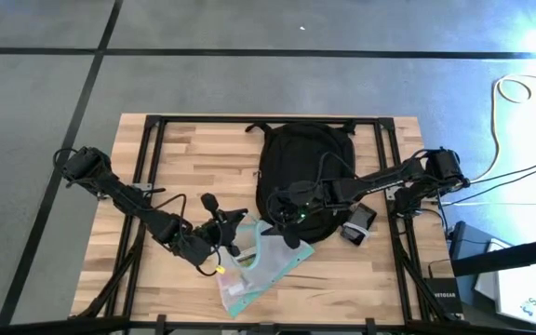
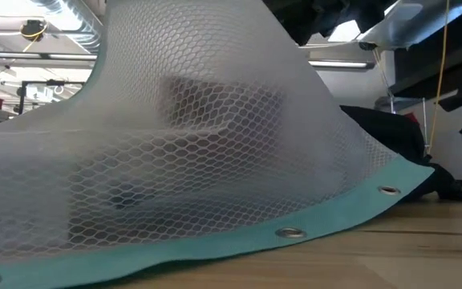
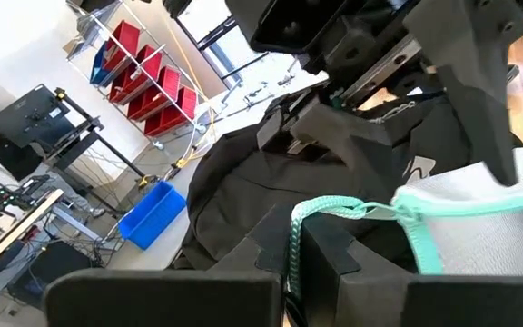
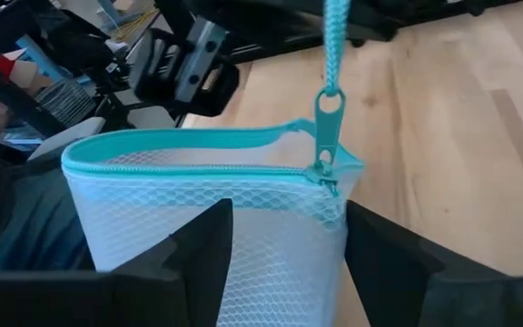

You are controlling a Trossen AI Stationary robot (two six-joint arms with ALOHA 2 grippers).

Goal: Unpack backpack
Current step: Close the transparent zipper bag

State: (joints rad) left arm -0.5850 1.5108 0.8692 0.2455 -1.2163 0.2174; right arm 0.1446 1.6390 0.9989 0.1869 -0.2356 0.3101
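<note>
From the high view, the backpack (image 1: 303, 172) lies flat on the wooden tabletop (image 1: 194, 154), toward its far middle: a large black fabric oval with straps showing at its far end. Just in front of it, held up off the table, is a clear mesh pouch (image 1: 259, 265) with teal edging. The left gripper (image 1: 223, 230) sits at the pouch's upper edge, and the right gripper (image 1: 291, 228) reaches across the backpack to the pouch's upper edge. A small dark device (image 1: 358, 224) rests just beside the backpack on its right.

In the low view, the white mesh of the pouch (image 2: 191, 152) fills most of the picture, its teal hem with metal eyelets slanting up off the tabletop (image 2: 375, 257); a dark fold of the backpack (image 2: 391, 136) shows behind it.

The left wrist view shows the left gripper (image 3: 316, 263) clenched on the pouch's teal zipper cord (image 3: 325, 213), with the black backpack (image 3: 243, 191) beyond, creased, carrying a small pale logo.

In the right wrist view, the right gripper (image 4: 289, 250) has its two fingers on either side of the pouch (image 4: 198, 209) just below the teal zipper; whether they are pressing it I cannot tell.
</note>
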